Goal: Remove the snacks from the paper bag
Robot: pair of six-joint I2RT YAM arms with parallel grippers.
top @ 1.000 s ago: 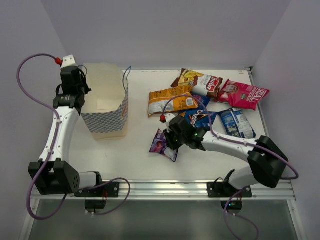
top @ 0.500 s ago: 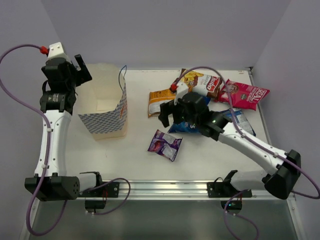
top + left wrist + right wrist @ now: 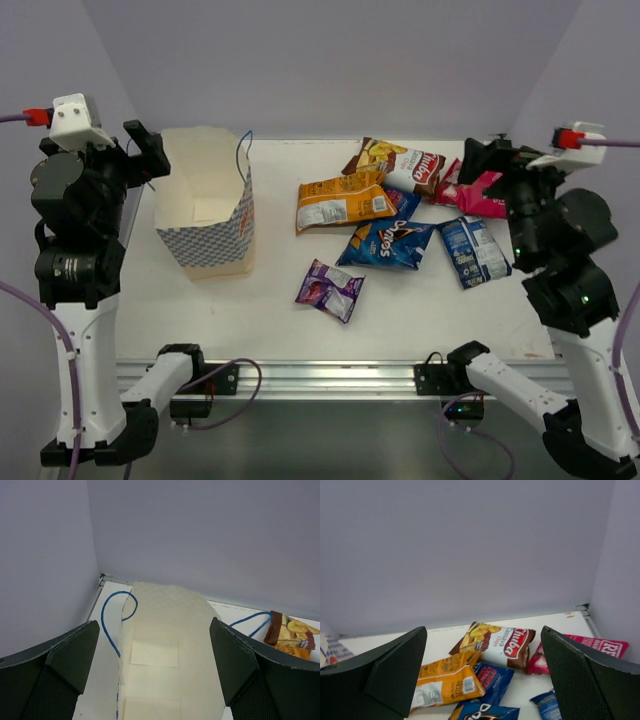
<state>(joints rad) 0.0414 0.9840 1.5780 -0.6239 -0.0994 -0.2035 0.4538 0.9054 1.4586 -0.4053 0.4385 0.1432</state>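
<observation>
Top external view: the paper bag [image 3: 205, 215] stands upright on the left of the counter [image 3: 270, 320], mouth open. The snacks lie outside it to the right: an orange packet [image 3: 343, 203], a brown-and-white packet [image 3: 400, 165], the blue Doritos packet [image 3: 390, 243], a blue-and-white packet [image 3: 473, 250] and, nearest the bag, a small purple packet [image 3: 330, 288]. The red-pink packet [image 3: 470, 198] is half hidden behind the right tool [image 3: 488, 160], which is raised over the far right corner with fingers spread, grasping nothing. A dark blue packet [image 3: 403, 200] is mostly covered by the orange and Doritos ones; its print cannot be read. The left tool [image 3: 148, 152] hangs by the bag's far left corner, likewise released. In the left wrist view the frame cuts off the bag's lower part, and its pale wall and blue string handles [image 3: 112, 615] show.
</observation>
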